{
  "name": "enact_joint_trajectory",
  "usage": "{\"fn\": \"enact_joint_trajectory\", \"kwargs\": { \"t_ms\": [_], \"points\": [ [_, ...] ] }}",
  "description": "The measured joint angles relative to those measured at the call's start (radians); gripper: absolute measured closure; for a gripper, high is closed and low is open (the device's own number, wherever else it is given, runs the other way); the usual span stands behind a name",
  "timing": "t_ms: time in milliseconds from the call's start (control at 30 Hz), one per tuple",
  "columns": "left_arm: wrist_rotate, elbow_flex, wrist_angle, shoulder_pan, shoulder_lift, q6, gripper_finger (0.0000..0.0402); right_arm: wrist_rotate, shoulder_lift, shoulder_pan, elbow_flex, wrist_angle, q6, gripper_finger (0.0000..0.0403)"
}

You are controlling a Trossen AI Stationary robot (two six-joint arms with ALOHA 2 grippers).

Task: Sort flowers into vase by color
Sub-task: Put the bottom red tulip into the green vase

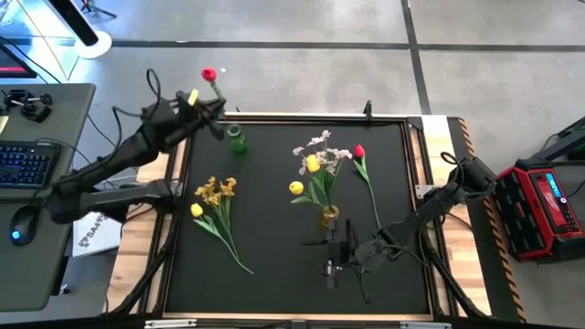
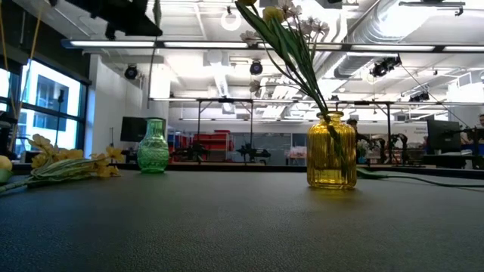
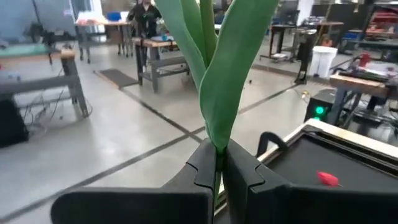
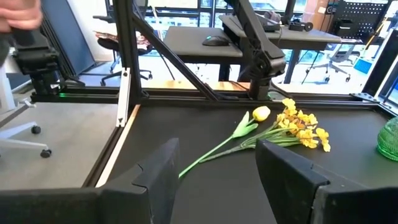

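Left claw [image 1: 203,108], seen from above, is clenched on a red flower [image 1: 209,74] at the worktop's [image 1: 274,228] far left corner, just beside the green vase [image 1: 236,139]. Right claw [image 1: 335,267] hovers released near the front edge, close to the yellow vase [image 1: 329,217]. Another red flower [image 1: 359,152] lies right of it.

Low view: yellow vase [image 2: 331,150] holds stems; green vase [image 2: 153,146] stands apart.

Left wrist: fingers [image 3: 202,165] pinch the green stem [image 3: 217,93].

Right wrist: a yellow tulip [image 4: 261,113] and orange-yellow sprig [image 4: 301,127] lie together.

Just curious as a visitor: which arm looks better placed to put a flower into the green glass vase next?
Left, probably. The left gripper is shut on a red-bloomed, green-stemmed flower beside the green glass vase; the right gripper is open, empty, farther off.
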Motion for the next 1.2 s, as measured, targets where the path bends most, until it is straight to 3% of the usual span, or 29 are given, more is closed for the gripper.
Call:
{"fn": "enact_joint_trajectory", "kwargs": {
  "t_ms": [133,300,867,1000,1200],
  "points": [
    [0.16,0.0,0.05,0.132,0.082,-0.056,0.0401,0.0,0.0,0.0,0.0,0.0,0.002,0.0203],
    [0.336,0.0,0.129,0.211,0.159,-0.136,0.0401,0.0,0.0,0.0,0.0,0.0,0.002,0.0203],
    [0.296,0.0,-0.018,0.237,0.188,-0.135,0.0397,0.0,0.0,0.0,0.0,0.0,0.01,0.0203],
    [0.296,0.0,-0.051,0.237,0.188,-0.131,0.0366,0.0,0.0,0.0,0.0,0.0,0.01,0.0203],
    [0.306,0.0,-0.072,0.237,0.187,-0.125,0.0281,0.001,0.0,0.0,0.0,0.0,0.01,0.0203]
  ]
}}
